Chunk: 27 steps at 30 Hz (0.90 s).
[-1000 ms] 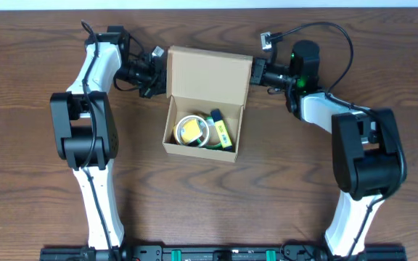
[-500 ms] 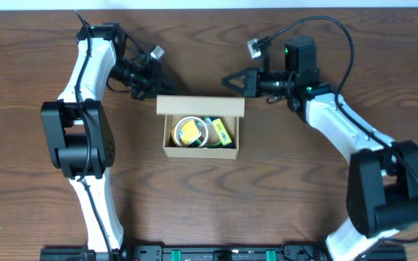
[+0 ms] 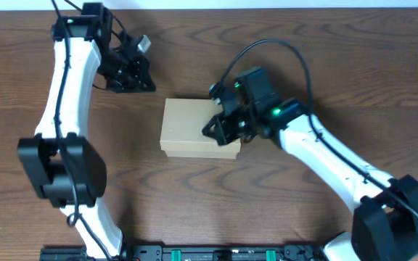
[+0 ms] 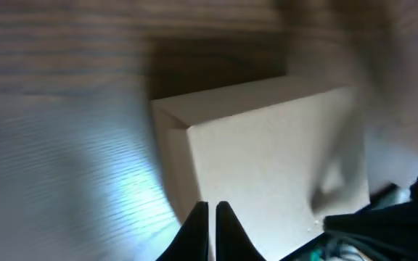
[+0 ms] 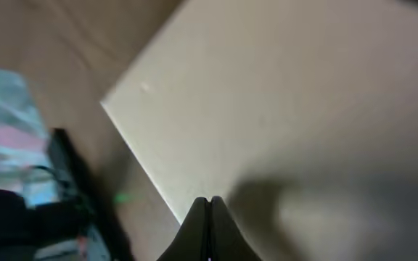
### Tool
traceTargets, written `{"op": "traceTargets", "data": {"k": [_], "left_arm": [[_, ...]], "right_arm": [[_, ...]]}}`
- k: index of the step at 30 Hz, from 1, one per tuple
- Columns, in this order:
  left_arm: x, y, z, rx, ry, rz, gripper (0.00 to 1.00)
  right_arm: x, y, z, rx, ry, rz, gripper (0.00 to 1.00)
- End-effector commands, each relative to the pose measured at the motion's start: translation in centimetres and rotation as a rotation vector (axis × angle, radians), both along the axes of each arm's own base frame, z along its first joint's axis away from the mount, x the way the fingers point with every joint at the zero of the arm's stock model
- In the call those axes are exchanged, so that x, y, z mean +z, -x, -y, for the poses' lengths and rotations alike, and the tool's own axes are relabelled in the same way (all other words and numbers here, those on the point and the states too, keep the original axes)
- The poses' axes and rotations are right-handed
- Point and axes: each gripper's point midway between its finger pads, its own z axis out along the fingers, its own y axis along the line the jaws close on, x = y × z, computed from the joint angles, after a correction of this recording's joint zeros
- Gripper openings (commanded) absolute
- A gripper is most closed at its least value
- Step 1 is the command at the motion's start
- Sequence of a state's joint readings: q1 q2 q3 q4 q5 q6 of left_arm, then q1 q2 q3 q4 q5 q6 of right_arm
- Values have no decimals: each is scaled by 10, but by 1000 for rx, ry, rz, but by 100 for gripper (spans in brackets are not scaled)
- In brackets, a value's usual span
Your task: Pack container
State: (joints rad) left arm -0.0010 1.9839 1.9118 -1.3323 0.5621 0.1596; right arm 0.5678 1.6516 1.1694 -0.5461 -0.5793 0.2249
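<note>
Brown cardboard is forming the container [image 3: 191, 129], a small rectangular box that is lying in the middle of the dark, wood-grained table [image 3: 303, 58] with its flap lid [image 5: 303, 94] folded down flat over the top. The right gripper [image 3: 210, 129] is hanging over the box's right end, its fingers drawn together to a point above the lid; whether the tips are touching the card cannot be told. The left gripper [image 3: 145, 81] is hovering well apart from the box, off its far left corner, with only a sliver of gap showing between its fingertips and nothing held.

The box is probably light and fairly stiff along its folded edges, while the broad lid panel is likely giving a little under pressure. Its matte, slightly fibrous surface should not be slippery. Pressing near the lid's free edge, or pinching across the two short side walls, looks the safest hold; squeezing mid-panel risks denting it.
</note>
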Motion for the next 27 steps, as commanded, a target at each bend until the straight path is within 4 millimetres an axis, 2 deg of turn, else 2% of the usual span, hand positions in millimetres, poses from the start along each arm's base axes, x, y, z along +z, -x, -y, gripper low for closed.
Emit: {"op": "traceTargets", "data": {"k": [1, 7, 10, 14, 17, 19, 20, 21, 22, 23, 24, 27], "left_arm": [[24, -2, -19, 48, -113, 91, 12], [67, -4, -25, 123, -132, 229, 16], [73, -2, -26, 125, -134, 247, 16], [73, -1, -32, 152, -169, 246, 16], [73, -2, -32, 152, -168, 246, 17], [75, -1, -32, 152, -167, 250, 28], [78, 0, -32, 153, -166, 258, 41], [81, 1, -32, 154, -166, 266, 63], [86, 4, -32, 155, -165, 279, 96], [89, 6, -32, 155, -165, 285, 96], [94, 11, -32, 156, -164, 290, 96], [103, 38, -33, 152, -171, 254, 96]], "right_arm": [[-10, -2, 8, -27, 148, 97, 1], [-48, 11, 15, -20, 349, 91, 1], [-60, 8, 17, -25, 387, 93, 1], [-63, 4, 24, -31, 428, 119, 1], [-58, 1, 22, -26, 413, 142, 1], [-27, -6, 10, -20, 330, 211, 1], [-6, -9, 7, -19, 294, 258, 3], [14, -10, 6, -13, 268, 305, 14], [38, -11, 7, -6, 238, 364, 63], [55, -10, 10, -6, 221, 405, 99], [77, -6, 21, -12, 208, 453, 99], [115, 13, 59, -26, 210, 518, 99]]}}
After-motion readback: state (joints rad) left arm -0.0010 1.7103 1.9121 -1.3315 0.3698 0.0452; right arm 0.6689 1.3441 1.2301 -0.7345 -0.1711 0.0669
